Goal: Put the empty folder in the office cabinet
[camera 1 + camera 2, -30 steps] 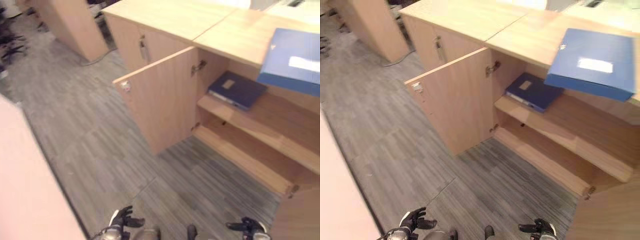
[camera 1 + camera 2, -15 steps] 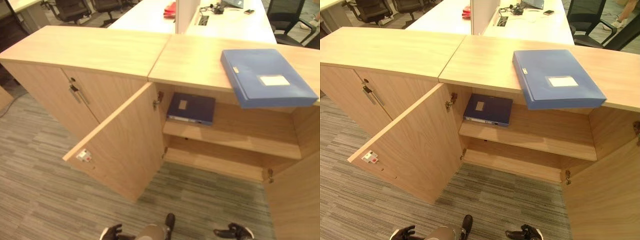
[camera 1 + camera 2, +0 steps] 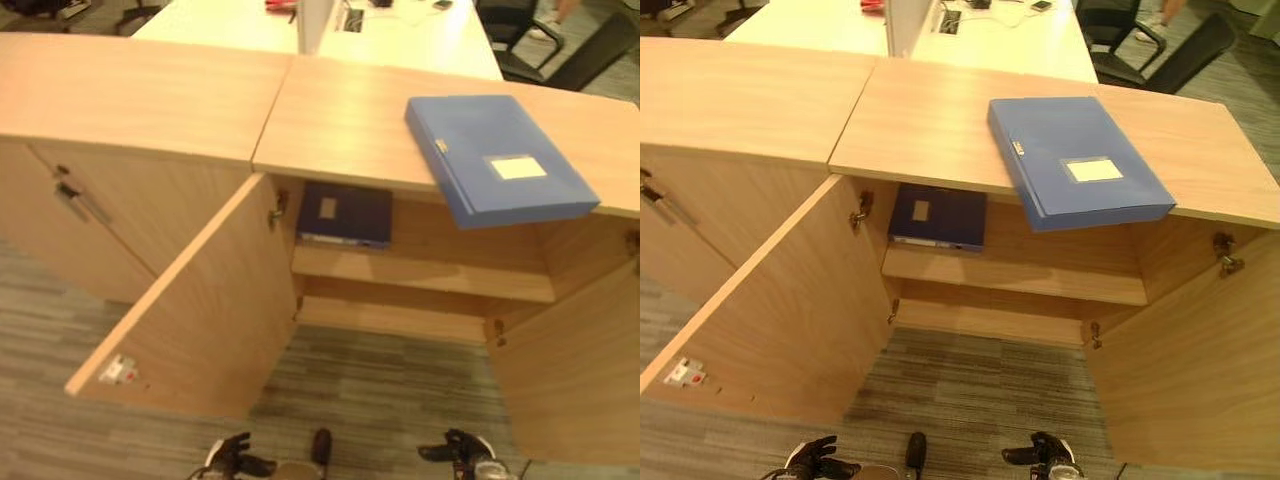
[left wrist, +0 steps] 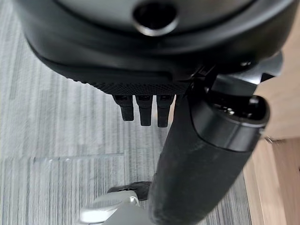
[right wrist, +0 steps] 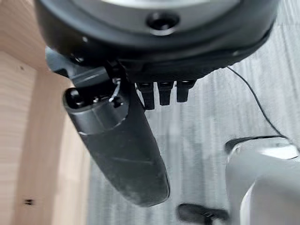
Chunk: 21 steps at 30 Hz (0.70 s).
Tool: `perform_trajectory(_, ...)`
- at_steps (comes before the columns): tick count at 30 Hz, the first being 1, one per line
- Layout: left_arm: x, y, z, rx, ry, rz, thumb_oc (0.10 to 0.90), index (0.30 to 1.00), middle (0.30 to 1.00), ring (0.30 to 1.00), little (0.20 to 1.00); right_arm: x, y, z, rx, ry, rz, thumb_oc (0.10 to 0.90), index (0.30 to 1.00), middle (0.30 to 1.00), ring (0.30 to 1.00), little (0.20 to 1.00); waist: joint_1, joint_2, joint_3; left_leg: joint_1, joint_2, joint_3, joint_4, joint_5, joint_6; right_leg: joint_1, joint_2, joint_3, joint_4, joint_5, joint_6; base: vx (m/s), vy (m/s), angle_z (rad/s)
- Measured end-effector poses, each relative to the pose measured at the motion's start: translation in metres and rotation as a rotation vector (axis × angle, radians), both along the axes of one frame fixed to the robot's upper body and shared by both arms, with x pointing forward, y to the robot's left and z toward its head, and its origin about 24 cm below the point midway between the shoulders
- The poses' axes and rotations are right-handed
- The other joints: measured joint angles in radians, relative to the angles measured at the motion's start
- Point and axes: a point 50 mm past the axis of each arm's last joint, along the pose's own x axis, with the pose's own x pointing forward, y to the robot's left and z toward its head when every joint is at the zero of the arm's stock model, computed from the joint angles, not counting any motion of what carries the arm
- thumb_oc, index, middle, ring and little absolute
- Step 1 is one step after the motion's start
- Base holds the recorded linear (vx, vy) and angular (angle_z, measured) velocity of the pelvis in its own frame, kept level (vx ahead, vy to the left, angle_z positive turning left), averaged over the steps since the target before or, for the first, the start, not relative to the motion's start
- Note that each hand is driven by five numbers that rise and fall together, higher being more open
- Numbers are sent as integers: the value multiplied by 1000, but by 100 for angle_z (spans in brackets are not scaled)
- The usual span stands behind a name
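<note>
A large blue folder (image 3: 500,156) with a white label lies flat on the wooden cabinet top (image 3: 330,120), its near corner jutting past the front edge. The cabinet below stands with both doors swung out, the left door (image 3: 190,310) and the right door (image 3: 565,370). A darker blue folder (image 3: 345,213) rests on the upper shelf (image 3: 430,280) inside. My left hand (image 3: 232,459) and right hand (image 3: 462,452) hang low over the carpet, in front of the cabinet, fingers relaxed and holding nothing. In the wrist views the left hand (image 4: 197,154) and right hand (image 5: 122,145) show straight fingers over the floor.
A second cabinet (image 3: 80,220) with shut doors adjoins on the left. White desks (image 3: 330,25) and office chairs (image 3: 530,45) stand behind the cabinets. Grey striped carpet (image 3: 380,390) lies between me and the open cabinet.
The camera has swung round and closer, so the open cabinet now sits centred in front of me. The folders have not moved and both hands stay low.
</note>
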Motion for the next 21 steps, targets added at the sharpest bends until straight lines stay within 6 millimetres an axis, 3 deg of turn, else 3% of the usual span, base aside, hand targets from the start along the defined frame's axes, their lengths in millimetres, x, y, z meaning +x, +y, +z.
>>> perform_trajectory(1, -1, -1, -1, -4, 2, 0, 800, 900, 900, 900, 900, 1, 0, 0, -8, -2, 18, 800, 900, 900, 900, 900, 4, 13, -3, 3, 0, 5, -4, -5, 1, 3, -24, -40, -33, 1, 1, 195, -125, -87)
perform_trajectory(2, 3, -2, 0, -4, -8, -4, 800, 900, 900, 900, 900, 3, -2, 2, -23, -7, 38, 800, 900, 900, 900, 900, 10, 42, 1, 18, 10, 38, -30, -24, -19, 13, -91, -150, -181, -2, -33, 255, -208, -90)
perform_trajectory(3, 2, 0, 0, -1, -7, 8, 800, 900, 900, 900, 900, 3, -1, 1, -26, 1, 51, 800, 900, 900, 900, 900, 17, 54, -1, 19, 16, 61, -38, -14, -34, 24, -115, -203, -306, 22, -44, 198, -172, -73)
perform_trajectory(4, 1, 4, 1, 7, -7, 24, 800, 900, 900, 900, 900, 2, 1, 1, -21, 0, 61, 800, 900, 900, 900, 900, 3, 60, -1, 24, 19, 59, -42, -11, -38, 35, -126, -199, -406, 60, -28, 204, -173, -34)
perform_trajectory(5, 2, 7, 2, 14, -14, 38, 800, 900, 900, 900, 900, 0, 2, 0, -18, 4, 66, 800, 900, 900, 900, 900, -7, 57, 0, 29, 19, 59, -49, -12, -54, 35, -140, -193, -457, 90, -16, 255, -166, 2)
perform_trajectory(6, 4, 12, 4, 28, -21, 45, 800, 900, 900, 900, 900, -8, 2, -2, -17, 26, 65, 800, 900, 900, 900, 900, -25, 48, 5, 39, 19, 51, -52, -9, -62, 30, -143, -160, -561, 159, -16, 327, -240, 21)
perform_trajectory(7, 5, 15, 5, 35, -23, 46, 800, 900, 900, 900, 900, -12, 2, -3, -18, 36, 62, 800, 900, 900, 900, 900, -48, 42, 10, 43, 19, 36, -52, -14, -64, 17, -138, -103, -588, 192, -16, 255, -175, 37)
perform_trajectory(9, 3, 17, 5, 39, -15, 48, 800, 900, 900, 900, 900, -15, 1, -4, -15, 49, 52, 800, 900, 900, 900, 900, -85, 31, 18, 60, 21, 10, -56, -14, -76, -21, -139, -2, -588, 255, -3, 148, -181, 42)
perform_trajectory(12, -3, 18, 4, 41, -3, 52, 800, 900, 900, 900, 900, -13, 2, -4, -14, 38, 53, 800, 900, 900, 900, 900, -97, 10, 25, 93, 38, 1, -57, -23, -113, -67, -146, 58, -587, 277, -17, 192, -349, 25)
perform_trajectory(14, -4, 18, 4, 41, -5, 49, 800, 900, 900, 900, 900, -17, 3, -5, -7, 44, 45, 800, 900, 900, 900, 900, -100, -11, 18, 110, 74, -49, -57, -26, -172, -53, -126, 68, -569, 257, -31, 165, -383, 58)
perform_trajectory(15, -8, 19, 3, 44, -1, 50, 800, 900, 900, 900, 900, -22, 3, -7, -5, 59, 42, 800, 900, 900, 900, 900, -96, -15, 14, 118, 92, -62, -57, -22, -213, -44, -117, 65, -569, 280, -41, 43, -248, 46)
perform_trajectory(16, -16, 10, -1, 21, 18, 56, 800, 900, 900, 900, 900, -23, -6, -5, -26, 63, 34, 800, 900, 900, 900, 900, -100, 28, 11, 124, 149, -75, -53, -23, -210, -28, -63, 38, -563, 309, -57, 55, -495, 32)
perform_trajectory(17, -26, -4, -7, -16, 46, 51, 800, 900, 900, 900, 900, -27, -19, -3, -53, 65, 14, 800, 900, 900, 900, 900, -99, 67, -2, 124, 210, -82, -52, -20, -231, -13, -8, 12, -578, 300, -91, 15, -253, 18)
perform_trajectory(18, -33, -14, -10, -41, 61, 59, 800, 900, 900, 900, 900, -29, -29, -1, -78, 66, 6, 800, 900, 900, 900, 900, -98, 92, -11, 127, 228, -87, -52, -1, -234, -5, 22, -1, -584, 295, -107, 27, -372, 10)
perform_trajectory(20, -40, -18, -12, -55, 74, 71, 800, 900, 900, 900, 900, -31, -44, 3, -117, 75, 2, 800, 900, 900, 900, 900, -97, 100, -11, 129, 259, -97, -51, 45, -257, 2, 55, -6, -585, 287, -136, 39, -306, 0)
perform_trajectory(21, -42, -13, -12, -42, 77, 73, 800, 900, 900, 900, 900, -32, -58, 8, -152, 78, -6, 800, 900, 900, 900, 900, -97, 97, -9, 121, 277, -100, -33, 101, -315, 5, 73, -10, -586, 279, -156, 86, -433, -8)
